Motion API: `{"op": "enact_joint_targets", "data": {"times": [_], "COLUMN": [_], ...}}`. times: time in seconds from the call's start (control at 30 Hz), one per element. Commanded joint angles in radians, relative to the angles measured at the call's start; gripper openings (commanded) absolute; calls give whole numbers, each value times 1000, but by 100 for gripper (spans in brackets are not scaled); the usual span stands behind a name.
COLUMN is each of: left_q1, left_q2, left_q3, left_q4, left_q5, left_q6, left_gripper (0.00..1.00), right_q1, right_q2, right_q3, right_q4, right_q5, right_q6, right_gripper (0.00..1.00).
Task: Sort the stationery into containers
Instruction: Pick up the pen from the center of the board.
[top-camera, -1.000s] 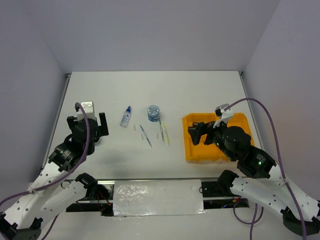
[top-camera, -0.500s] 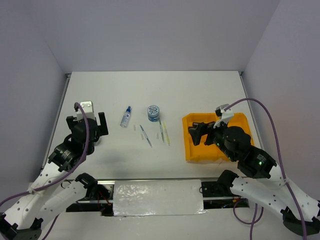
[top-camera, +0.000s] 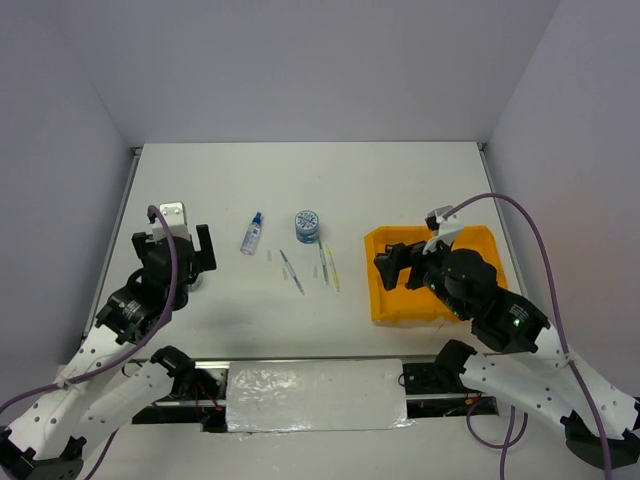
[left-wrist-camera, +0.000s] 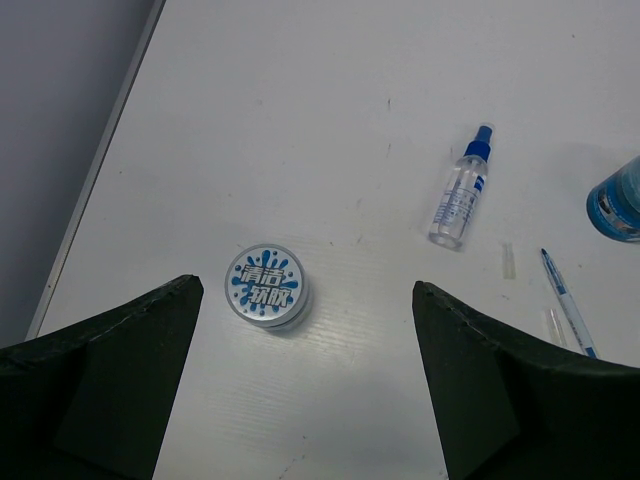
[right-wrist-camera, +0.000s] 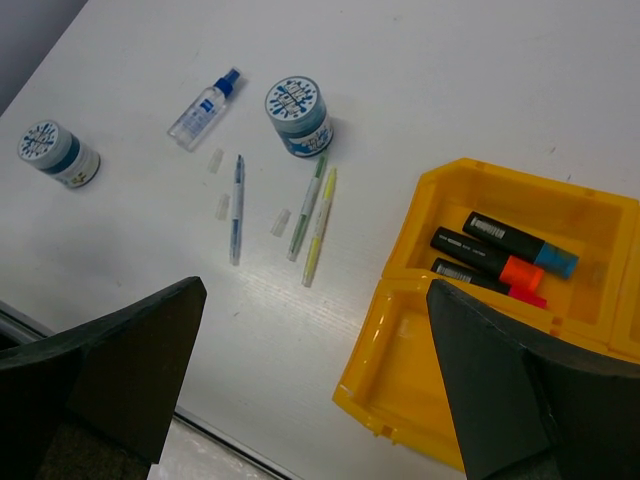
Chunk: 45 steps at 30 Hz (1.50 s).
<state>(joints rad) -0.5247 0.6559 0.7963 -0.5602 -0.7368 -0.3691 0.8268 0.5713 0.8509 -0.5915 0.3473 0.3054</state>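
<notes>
1. Fingers (left-wrist-camera: 120, 380) of left gripper (left-wrist-camera: 305, 300) spread wide, empty. Round blue-white pot (left-wrist-camera: 266, 287) upright on worktop near left edge, between the fingers, nearer the left one, touching neither.
2. Right gripper (right-wrist-camera: 315, 290) likewise released, empty. Thin pens (right-wrist-camera: 310, 215) beyond the gap. Orange-yellow tray (right-wrist-camera: 420, 350) partly under right finger; three highlighters (right-wrist-camera: 505, 255) in one compartment.

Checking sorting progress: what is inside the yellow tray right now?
One compartment of the tray holds three black highlighters, capped blue, orange and pink. The compartment nearer the camera looks bare. The right gripper and the frame edge hide the remaining compartments.
</notes>
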Motion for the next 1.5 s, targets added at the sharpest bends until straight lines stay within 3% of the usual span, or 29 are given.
{"op": "enact_joint_targets", "data": {"times": [0.0,0.43,0.5,0.63,0.7,0.87,1.47], "left_q1": [5,5,6,6,6,8,17], "left_q2": [-10,34,42,53,54,65,54], "left_q3": [9,17,20,18,18,21,20], "left_q4": [36,25,20,17,19,19,28], "left_q5": [2,19,16,11,13,16,40], "left_q6": [7,-4,-7,-8,-5,-2,10], "left_gripper": [99,99,99,99,99,99,99], "right_q1": [8,8,8,8,3,-11,-104], "right_q2": [30,235,277,439,553,763,1073], "right_q3": [37,24,28,91,134,218,252], "right_q4": [16,93,120,148,151,133,252], "right_q5": [-25,-50,-33,-16,1,7,-134], "right_q6": [-11,30,54,63,60,52,8], "right_gripper": [100,99,94,65,61,59,45]}}
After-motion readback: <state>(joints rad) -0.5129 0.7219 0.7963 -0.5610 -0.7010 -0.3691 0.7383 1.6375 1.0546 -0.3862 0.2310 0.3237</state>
